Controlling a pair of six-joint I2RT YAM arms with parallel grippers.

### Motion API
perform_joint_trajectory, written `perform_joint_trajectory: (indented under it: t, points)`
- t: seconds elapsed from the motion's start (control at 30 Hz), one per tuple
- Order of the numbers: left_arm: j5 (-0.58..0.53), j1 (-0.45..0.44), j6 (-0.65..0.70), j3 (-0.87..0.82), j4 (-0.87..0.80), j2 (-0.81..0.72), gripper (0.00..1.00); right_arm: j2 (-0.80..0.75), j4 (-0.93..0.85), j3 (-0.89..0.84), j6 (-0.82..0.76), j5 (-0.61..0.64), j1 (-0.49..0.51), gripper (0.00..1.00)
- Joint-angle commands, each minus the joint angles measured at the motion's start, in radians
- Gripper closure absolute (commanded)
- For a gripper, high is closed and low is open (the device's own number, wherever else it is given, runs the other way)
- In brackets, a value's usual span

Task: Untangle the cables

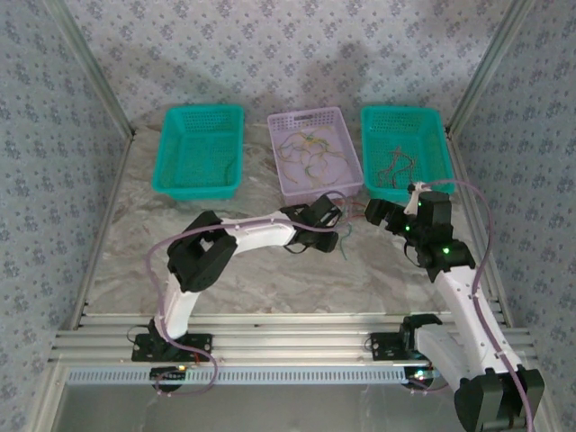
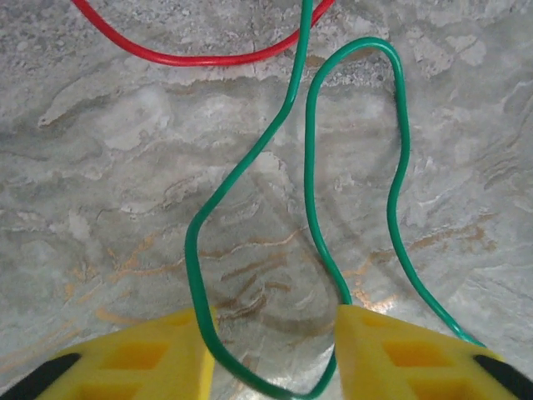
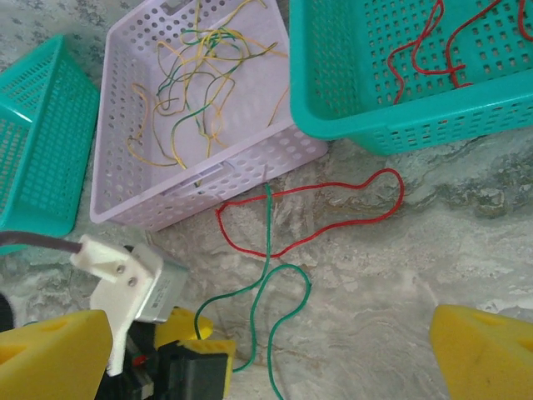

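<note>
You have three baskets along the far edge of the marble-patterned table (image 1: 270, 270): the left teal basket (image 1: 205, 110) by the far-left corner, the lavender basket (image 1: 306, 113) mid-edge, and the right teal basket (image 1: 400, 111) by the far-right corner. Just in front of the lavender basket, a red cable (image 2: 208, 61) and a green cable (image 2: 307, 158) lie crossed on the bare top.

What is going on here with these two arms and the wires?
The left gripper is low over the table, jaws apart, with a loop of the green cable between them; a red cable lies just beyond. The right gripper hangs wide open nearby, holding nothing. More yellow and green cables lie tangled in the lilac basket, and red ones in the teal basket beside it.
</note>
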Motion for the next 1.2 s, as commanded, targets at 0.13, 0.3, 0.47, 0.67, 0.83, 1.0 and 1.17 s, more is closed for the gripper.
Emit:
perform_joint_trajectory:
  t: [0.13,0.3,0.47,0.67,0.83,1.0,1.17]
  points:
    - [-0.034,0.001,0.013,0.065,-0.039,0.047,0.76,-0.041,-0.014,-0.023,0.012,-0.023,-0.005,0.0]
    - [-0.042,0.011,0.022,0.06,-0.047,0.037,1.0,-0.049,-0.01,-0.032,0.009,-0.031,-0.005,0.0]
    - [-0.041,0.005,0.04,0.033,-0.056,-0.052,1.0,-0.059,-0.007,-0.037,0.011,-0.033,-0.005,0.0]
    - [-0.055,-0.002,0.043,-0.049,-0.084,-0.262,1.0,-0.055,-0.002,-0.042,0.006,-0.029,-0.005,0.0]
    - [-0.117,-0.002,0.059,-0.086,-0.149,-0.449,1.0,-0.045,0.013,-0.048,0.008,-0.039,-0.002,0.0]
    - [-0.189,0.041,0.107,-0.123,-0.206,-0.606,1.0,0.022,0.038,-0.052,0.006,-0.07,0.02,0.0]
    - [-0.217,0.184,0.15,-0.143,-0.245,-0.716,1.0,0.144,0.038,-0.03,-0.025,-0.033,0.085,0.0]
